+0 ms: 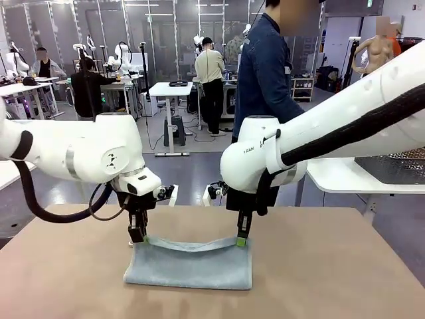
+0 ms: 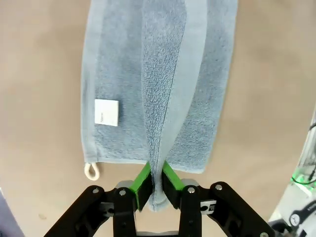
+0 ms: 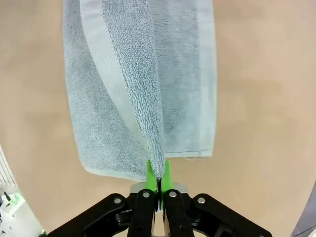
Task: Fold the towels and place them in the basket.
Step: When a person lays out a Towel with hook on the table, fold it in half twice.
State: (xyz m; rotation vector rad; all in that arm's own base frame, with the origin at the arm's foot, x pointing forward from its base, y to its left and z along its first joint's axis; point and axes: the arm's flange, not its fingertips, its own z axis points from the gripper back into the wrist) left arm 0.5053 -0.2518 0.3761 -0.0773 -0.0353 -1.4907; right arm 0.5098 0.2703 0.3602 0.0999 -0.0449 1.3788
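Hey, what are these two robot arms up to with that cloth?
Both arms are folding a pale blue-grey towel on the brown table. The left pincer and right pincer are each shut on an end of its near edge, lifted a little while the rest lies flat. A person stands beyond the table.

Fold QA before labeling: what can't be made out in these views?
White label on the pale blue-grey terry towel, left wrist view: print too small to read.
Towel's far end, both wrist views: cut off by the top edge.
Cloth depth inside the left claw, left wrist view: hidden by its green pads.
Dark mesh object on the white side table, front view: cut off by the right edge.
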